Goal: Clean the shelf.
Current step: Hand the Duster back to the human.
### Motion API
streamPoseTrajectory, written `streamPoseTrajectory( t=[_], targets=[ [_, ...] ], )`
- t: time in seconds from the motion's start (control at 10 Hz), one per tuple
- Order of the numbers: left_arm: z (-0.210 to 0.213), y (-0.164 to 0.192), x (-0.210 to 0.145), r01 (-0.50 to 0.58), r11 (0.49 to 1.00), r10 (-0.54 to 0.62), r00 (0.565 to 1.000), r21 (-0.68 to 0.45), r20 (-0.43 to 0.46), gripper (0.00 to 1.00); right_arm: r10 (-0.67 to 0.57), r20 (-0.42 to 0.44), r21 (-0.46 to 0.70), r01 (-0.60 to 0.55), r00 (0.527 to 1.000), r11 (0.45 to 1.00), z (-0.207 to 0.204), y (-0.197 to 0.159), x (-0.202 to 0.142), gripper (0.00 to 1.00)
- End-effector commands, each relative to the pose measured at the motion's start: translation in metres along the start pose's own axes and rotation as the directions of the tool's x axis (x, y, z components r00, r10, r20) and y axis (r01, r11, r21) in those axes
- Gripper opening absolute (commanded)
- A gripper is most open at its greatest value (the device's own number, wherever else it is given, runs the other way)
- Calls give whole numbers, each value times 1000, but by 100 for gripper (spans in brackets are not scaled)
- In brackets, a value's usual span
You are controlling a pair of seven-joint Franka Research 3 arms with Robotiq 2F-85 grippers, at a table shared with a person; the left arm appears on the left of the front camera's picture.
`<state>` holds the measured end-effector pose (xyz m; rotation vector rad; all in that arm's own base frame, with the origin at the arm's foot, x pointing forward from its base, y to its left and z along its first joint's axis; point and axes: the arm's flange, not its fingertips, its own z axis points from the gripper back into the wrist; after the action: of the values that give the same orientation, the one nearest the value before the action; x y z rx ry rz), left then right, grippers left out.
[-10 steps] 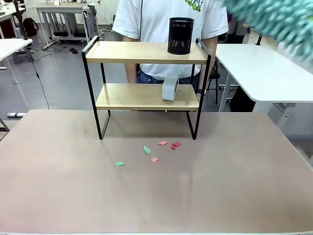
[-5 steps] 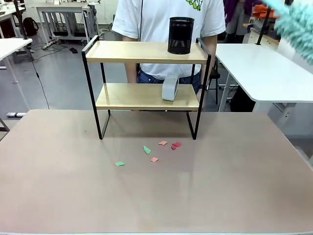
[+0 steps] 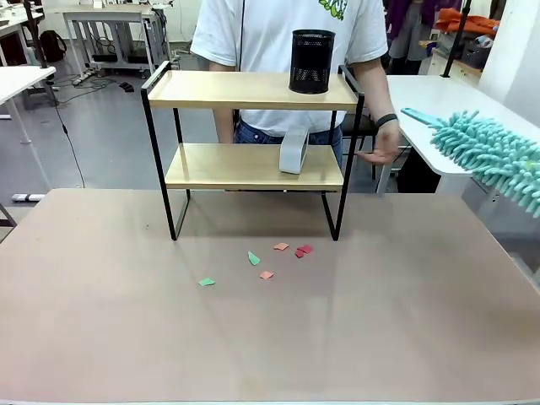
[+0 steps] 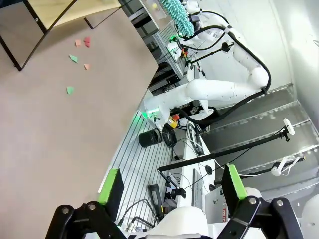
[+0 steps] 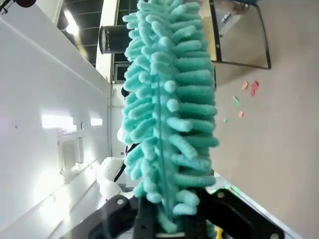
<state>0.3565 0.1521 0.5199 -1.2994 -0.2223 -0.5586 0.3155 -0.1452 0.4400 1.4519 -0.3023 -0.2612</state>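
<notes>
Two-tier shelf (image 3: 253,126) standing upright at the far middle of the brown table (image 3: 270,337), four black legs on the tabletop, a person's white shirt (image 3: 278,34) right behind it. Black mesh cup (image 3: 311,61) on the top board toward the right end; small grey block (image 3: 294,151) on the lower board below it, leaning slightly. Scattered paper scraps (image 3: 266,261) on the table just near of the shelf: pink and red ones toward the right, green ones toward the left, all apart from the legs. Person's hand (image 3: 384,148) hanging just right of the shelf's right frame, dark band on the wrist. Fluffy teal duster (image 3: 489,156) reaching in from the right edge, raised above the table and well apart from the shelf, handle pointing left toward that hand. Right gripper (image 5: 167,226) clamped on the duster's fluffy end, teal strands rising straight up between the black fingers. Left gripper (image 4: 172,186) spread wide with nothing between the green pads (image 4: 110,185), off the table's near side, shelf corner and scraps far beyond.
</notes>
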Motion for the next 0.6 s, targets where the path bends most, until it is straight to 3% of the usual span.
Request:
streamPoseTrajectory(
  t=[0.0, 0.5],
  targets=[
    [2, -1, -3, 19, 1000, -19, 1000, -2, -9, 100, -6, -32, -5, 6, 999, 1000, 2, 9, 8, 0],
    [2, -1, -3, 19, 1000, -19, 1000, -2, -9, 100, -39, -24, -20, 39, 999, 999, -1, 2, 11, 0]
  ],
)
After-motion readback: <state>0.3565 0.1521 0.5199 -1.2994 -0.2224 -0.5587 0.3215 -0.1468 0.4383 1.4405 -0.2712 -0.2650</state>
